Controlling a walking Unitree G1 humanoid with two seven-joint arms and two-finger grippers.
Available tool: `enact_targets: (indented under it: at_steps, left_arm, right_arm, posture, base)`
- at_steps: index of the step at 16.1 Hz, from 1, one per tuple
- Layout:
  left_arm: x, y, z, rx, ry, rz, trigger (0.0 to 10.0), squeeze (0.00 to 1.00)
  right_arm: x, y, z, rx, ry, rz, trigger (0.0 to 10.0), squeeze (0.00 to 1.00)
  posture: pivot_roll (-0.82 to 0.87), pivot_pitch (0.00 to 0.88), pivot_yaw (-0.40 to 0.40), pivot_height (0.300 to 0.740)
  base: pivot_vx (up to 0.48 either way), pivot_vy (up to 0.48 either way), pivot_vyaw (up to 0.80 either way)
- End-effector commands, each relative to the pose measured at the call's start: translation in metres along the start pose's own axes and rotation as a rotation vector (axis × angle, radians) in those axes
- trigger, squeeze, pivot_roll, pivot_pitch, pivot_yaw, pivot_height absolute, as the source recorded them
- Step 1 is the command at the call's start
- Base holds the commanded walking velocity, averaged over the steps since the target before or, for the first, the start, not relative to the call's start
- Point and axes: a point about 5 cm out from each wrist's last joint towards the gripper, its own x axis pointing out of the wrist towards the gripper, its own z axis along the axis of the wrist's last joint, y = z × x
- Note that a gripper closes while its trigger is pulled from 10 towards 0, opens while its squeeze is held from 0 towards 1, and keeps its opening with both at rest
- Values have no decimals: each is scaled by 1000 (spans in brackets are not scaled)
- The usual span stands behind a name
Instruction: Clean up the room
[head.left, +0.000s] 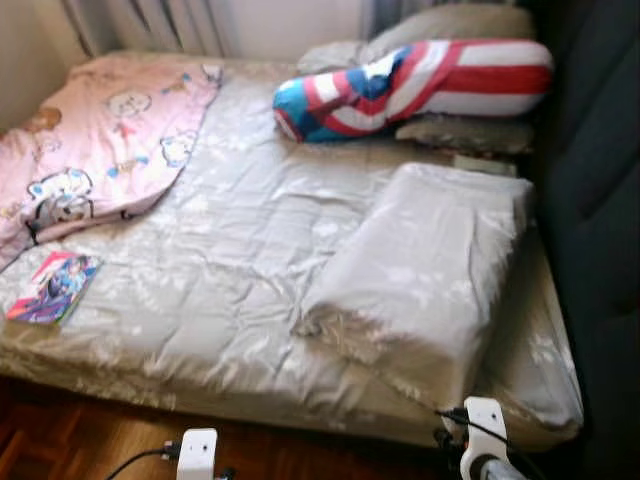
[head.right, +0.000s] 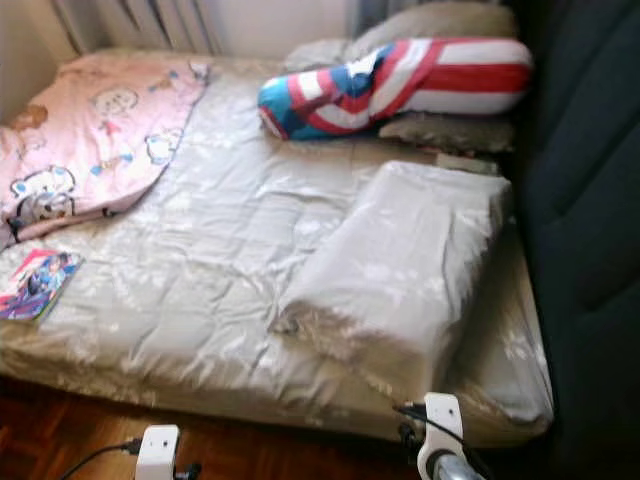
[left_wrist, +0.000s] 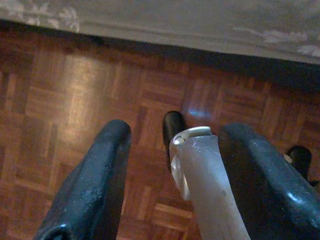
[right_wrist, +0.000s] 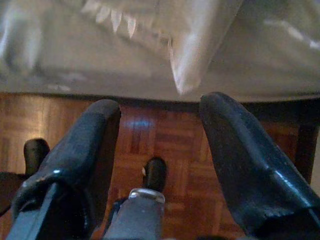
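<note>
You're looking down at the bed (head.left: 250, 250), and it takes up nearly the whole head view — a shiny grey-beige sheet, wrinkled, running up to the curtained wall. Everything else I'll place from that bed. Along its right side stands a dark tufted headboard (head.left: 595, 200). Over the bed's far left corner lies a pink cartoon blanket (head.left: 95, 145), bunched and spilling past the left edge. On the bed's right half sits a grey pillow in a loose pillowcase, its near corner close to the front edge. At the bed's far end, by the headboard, a red, white and blue star pillow (head.left: 420, 85) lies across two grey pillows (head.left: 455, 25). Near the bed's front left corner, flat on the sheet, there's a colourful book (head.left: 55, 287), apart from the blanket's edge.

Below the bed's front edge is the parquet floor (left_wrist: 75, 100) — both arms hang low there. Your left tool (left_wrist: 172, 150) is spread wide over the floor, holding nothing, with the sheet's hem just beyond it. Your right tool (right_wrist: 160, 135) is wide too, empty, pointing at the bed's edge where a corner of the pillowcase droops over.
</note>
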Motion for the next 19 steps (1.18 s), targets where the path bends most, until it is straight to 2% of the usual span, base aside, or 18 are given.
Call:
enact_targets:
  at_steps: [1, 6, 10, 12, 16, 19]
  left_arm:
    - [-1, -3, -5, 6, 21, -10, 10000, 0]
    - [-1, -2, -4, 5, 6, -14, 10000, 0]
    - [-1, 2, 0, 33, -25, -27, 10000, 0]
    - [0, 2, 5, 21, -49, -31, 10000, 0]
    - [5, -11, 37, -6, -174, -68, 10000, 0]
    - [8, -27, 71, -26, -288, -127, 10000, 0]
  right_arm:
    - [-4, -8, -13, 13, 34, -22, 10000, 0]
    - [-4, -8, -12, 27, 23, -28, 10000, 0]
    - [-4, -6, -10, 46, -16, -4, 10000, 0]
    - [-4, -4, -8, 57, -47, 17, 10000, 0]
    - [-5, -2, -3, 81, -121, 38, 10000, 0]
    - [-6, -2, -1, 80, -144, 61, 10000, 0]
  posture:
    - [23, 126, -32, 740]
    - [22, 129, -32, 740]
    - [25, 133, -26, 740]
    - [24, 135, -24, 740]
    - [28, 139, -26, 740]
    - [24, 143, -31, 740]
  base:
    - [0, 0, 0]
    - [0, 0, 0]
    - [0, 0, 0]
    - [0, 0, 0]
    - [0, 0, 0]
    - [0, 0, 0]
